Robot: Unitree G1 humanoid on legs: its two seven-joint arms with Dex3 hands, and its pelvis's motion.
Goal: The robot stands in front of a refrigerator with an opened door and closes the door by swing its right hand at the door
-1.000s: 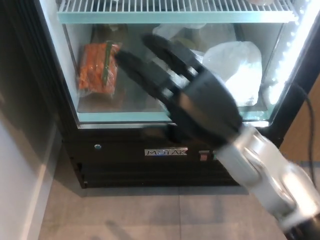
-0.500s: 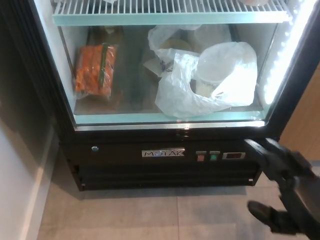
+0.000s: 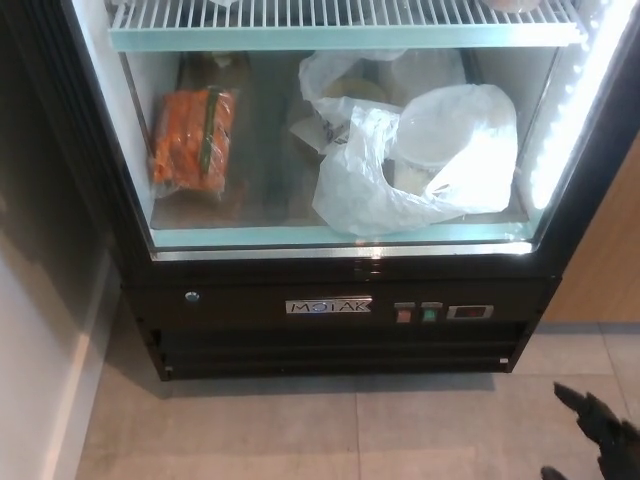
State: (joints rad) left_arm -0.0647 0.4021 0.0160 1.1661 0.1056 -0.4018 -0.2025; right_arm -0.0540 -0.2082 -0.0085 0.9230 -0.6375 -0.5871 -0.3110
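Looking down from the head view, the refrigerator [image 3: 330,300] is seen filling the upper and middle picture, its lit interior open to the camera. The door itself cannot be told apart with certainty; only a dark panel along the edge at 9 o'clock is seen. Beneath a white wire shelf [image 3: 340,15], an orange packet [image 3: 193,135] is propped at about 10 o'clock, and a white plastic bag [image 3: 430,160] is spread at about 1 o'clock, the two well apart. A strip of lights [image 3: 575,110] is lit along the wall at 3 o'clock. On the black base panel, a nameplate [image 3: 329,306] and small coloured buttons [image 3: 417,313] are set side by side. A grey tiled floor [image 3: 300,430] lies below.

Only a small part of the right robot hand [image 3: 608,438] is caught at the 5 o'clock corner, above the floor and apart from the refrigerator. Nothing is held or touched by it; its fingers are apart. No left robot hand is seen.
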